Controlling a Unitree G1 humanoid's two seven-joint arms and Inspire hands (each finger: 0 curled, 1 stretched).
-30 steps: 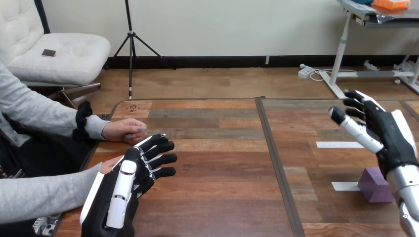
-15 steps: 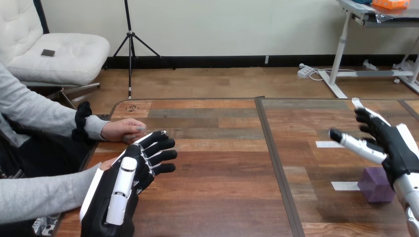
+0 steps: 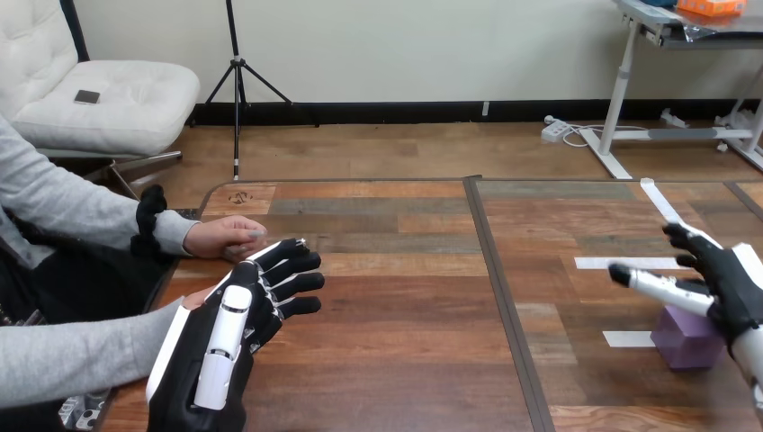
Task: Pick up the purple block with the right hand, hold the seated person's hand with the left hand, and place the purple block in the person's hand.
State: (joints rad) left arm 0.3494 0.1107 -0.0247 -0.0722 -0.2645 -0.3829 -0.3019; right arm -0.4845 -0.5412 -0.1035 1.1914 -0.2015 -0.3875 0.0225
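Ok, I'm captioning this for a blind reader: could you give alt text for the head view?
The robot's open right hand hovers over a purple block on the wooden table at the right. At the left, its open left hand sits over the person's nearer hand, mostly hiding it; the person's other hand rests closed on the table.
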